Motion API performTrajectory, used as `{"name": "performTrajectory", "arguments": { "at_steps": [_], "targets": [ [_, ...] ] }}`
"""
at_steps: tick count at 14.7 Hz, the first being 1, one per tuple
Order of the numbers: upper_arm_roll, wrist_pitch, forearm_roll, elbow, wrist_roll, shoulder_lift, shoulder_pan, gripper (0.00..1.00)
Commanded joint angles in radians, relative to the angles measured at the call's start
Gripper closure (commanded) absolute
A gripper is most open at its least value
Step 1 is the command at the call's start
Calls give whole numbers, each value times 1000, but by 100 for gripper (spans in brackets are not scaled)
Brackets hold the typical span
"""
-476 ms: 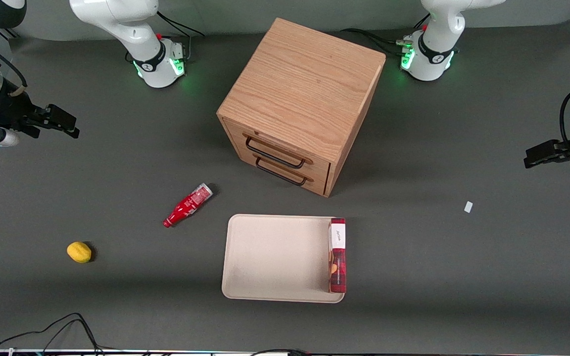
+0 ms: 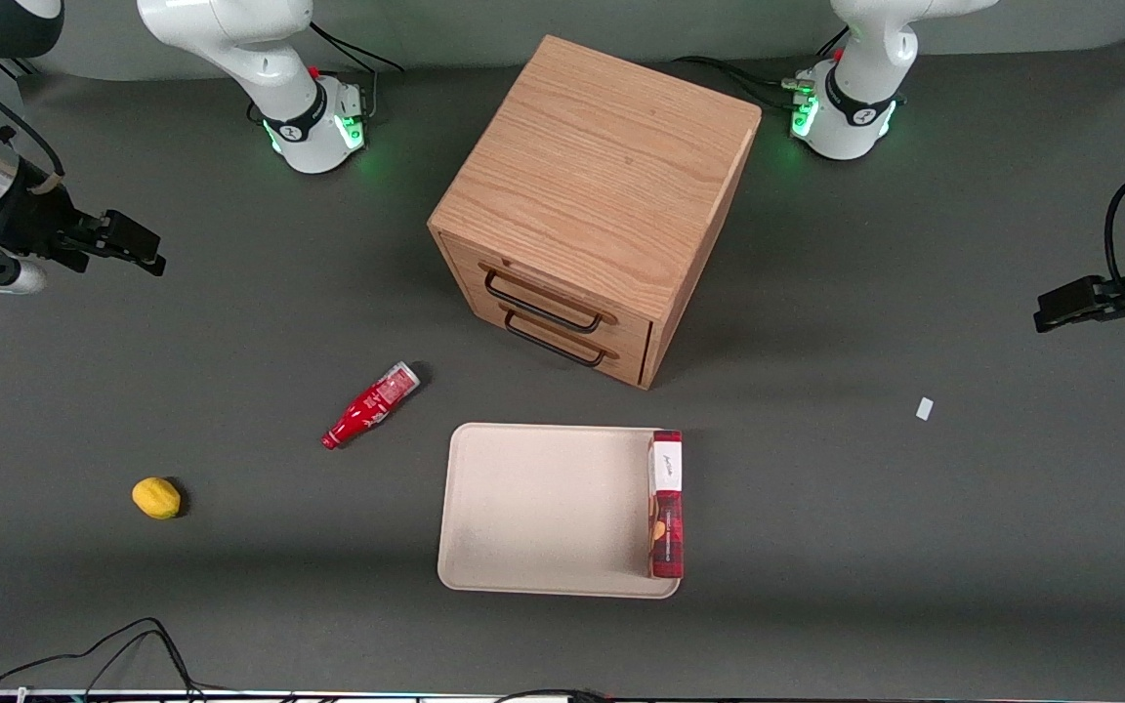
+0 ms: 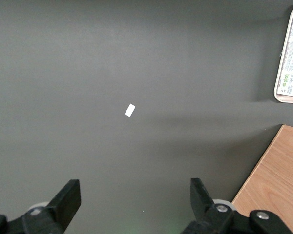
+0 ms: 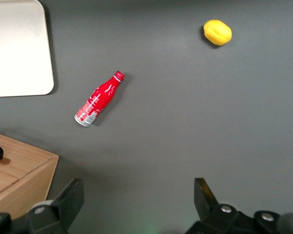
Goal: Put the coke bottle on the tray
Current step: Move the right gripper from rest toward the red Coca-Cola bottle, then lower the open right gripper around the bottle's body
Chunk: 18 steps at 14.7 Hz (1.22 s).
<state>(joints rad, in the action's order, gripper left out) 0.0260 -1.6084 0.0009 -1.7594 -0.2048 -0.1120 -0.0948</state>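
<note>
The coke bottle point(image 2: 372, 404) is small, slim and red, with a red cap and a silvery base, and it lies on its side on the dark table beside the tray. It also shows in the right wrist view point(image 4: 99, 99). The tray point(image 2: 543, 508) is large, flat and beige, in front of the drawer cabinet and nearer the front camera; one corner shows in the right wrist view point(image 4: 19, 48). My gripper point(image 2: 138, 252) hangs open and empty above the table at the working arm's end, well apart from the bottle. In the right wrist view the gripper point(image 4: 136, 195) has its fingers spread wide.
A wooden drawer cabinet point(image 2: 592, 205) with two black handles stands mid-table. A long flat red box with a white label point(image 2: 666, 503) lies on the tray's edge. A yellow lemon point(image 2: 156, 497) lies near the working arm's end. A small white scrap point(image 2: 925, 408) lies toward the parked arm's end.
My gripper has shifted slightly toward the table's middle. The bottle, tray and other things have not moved.
</note>
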Motion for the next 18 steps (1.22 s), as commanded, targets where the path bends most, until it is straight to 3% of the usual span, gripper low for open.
{"name": "performTrajectory", "arguments": {
  "at_steps": [1,6,12,18],
  "targets": [
    [-33,-22,-4,18,-164,57,-22,0],
    [-146,-200,-5,-15,-523,213,-22,0],
    [-187,-529,-22,-136,-845,420,-22,0],
    [-186,-674,-45,-201,-975,543,-45,0]
  ]
}}
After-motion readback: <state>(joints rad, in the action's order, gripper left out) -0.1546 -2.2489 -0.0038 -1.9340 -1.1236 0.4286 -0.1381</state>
